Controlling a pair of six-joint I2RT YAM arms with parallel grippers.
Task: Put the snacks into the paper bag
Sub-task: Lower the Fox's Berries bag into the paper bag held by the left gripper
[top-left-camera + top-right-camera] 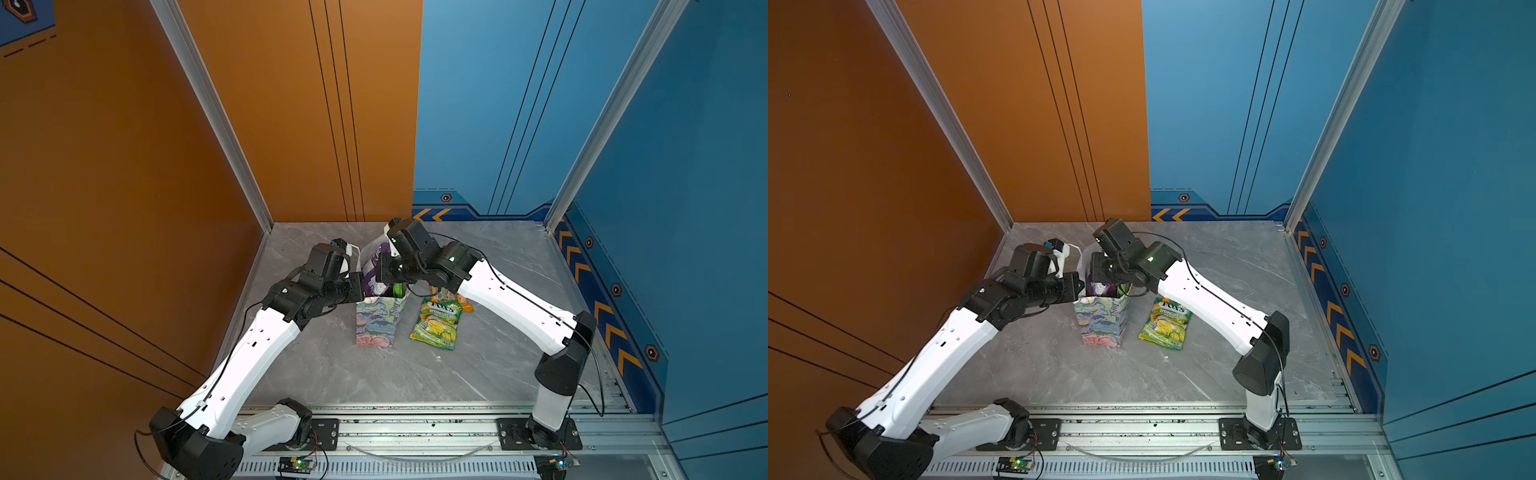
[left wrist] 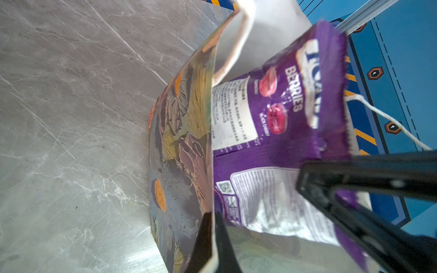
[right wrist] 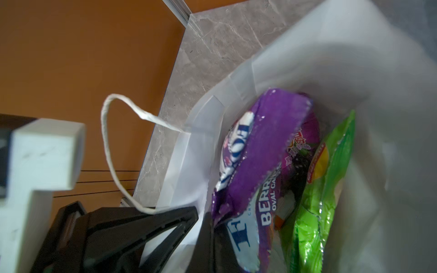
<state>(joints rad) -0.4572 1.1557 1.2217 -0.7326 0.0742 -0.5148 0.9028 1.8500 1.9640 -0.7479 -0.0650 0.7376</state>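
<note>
The floral paper bag (image 1: 376, 322) (image 1: 1100, 322) stands upright mid-table. My left gripper (image 2: 214, 227) is shut on the bag's near rim, with the wall pinched between its fingers. A purple berries packet (image 2: 279, 123) (image 3: 267, 146) sticks partly out of the bag's mouth. My right gripper (image 3: 212, 227) reaches into the mouth and is shut on that packet's edge. Inside the bag lie a green packet (image 3: 319, 201) and a magenta packet (image 3: 305, 141). A yellow-green lemon packet (image 1: 436, 324) (image 1: 1167, 324) lies flat on the table just right of the bag.
Small orange packets (image 1: 461, 301) lie partly under the right arm, behind the lemon packet. The bag's white cord handle (image 3: 106, 141) loops outward near the left gripper. The orange wall (image 1: 124, 166) stands close on the left, the blue wall (image 1: 685, 166) on the right.
</note>
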